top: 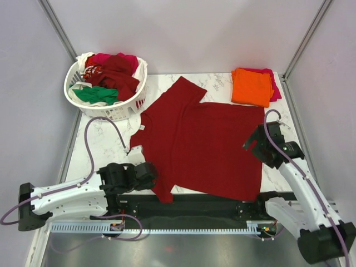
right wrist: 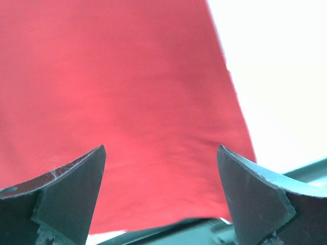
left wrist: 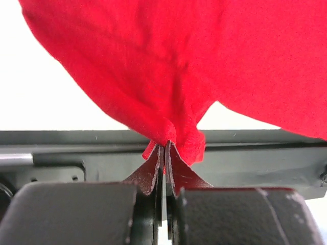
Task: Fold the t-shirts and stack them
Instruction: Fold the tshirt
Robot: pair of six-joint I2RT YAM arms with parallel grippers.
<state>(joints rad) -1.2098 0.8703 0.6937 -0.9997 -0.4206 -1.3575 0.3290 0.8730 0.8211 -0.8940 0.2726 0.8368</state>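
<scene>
Left wrist view: the left gripper (left wrist: 164, 155) has its jaws pressed together on a pinched tuft of the dark red t-shirt (left wrist: 168, 76), and the cloth fans up and away from the tips. In the top view that pinch sits at the shirt's near left sleeve, close to the table's near edge. Gripping there looks meant to let the arm carry the sleeve inward for a first fold.

The right gripper (right wrist: 161, 153) is spread wide with nothing between its fingers. It hovers over the right-hand hem near the corner, probably lining up a matching grab.

The shirt lies spread flat across the middle of the marble table (top: 105, 139), collar to the left and hem to the right. At the far right corner a folded orange t-shirt (top: 251, 86) rests on a folded magenta t-shirt (top: 274, 86), and this is the stack the shirt should join. At the far left the white basket (top: 129, 104) holds a crumpled heap of shirts waiting to be folded, a green t-shirt (top: 95, 94) among them.
</scene>
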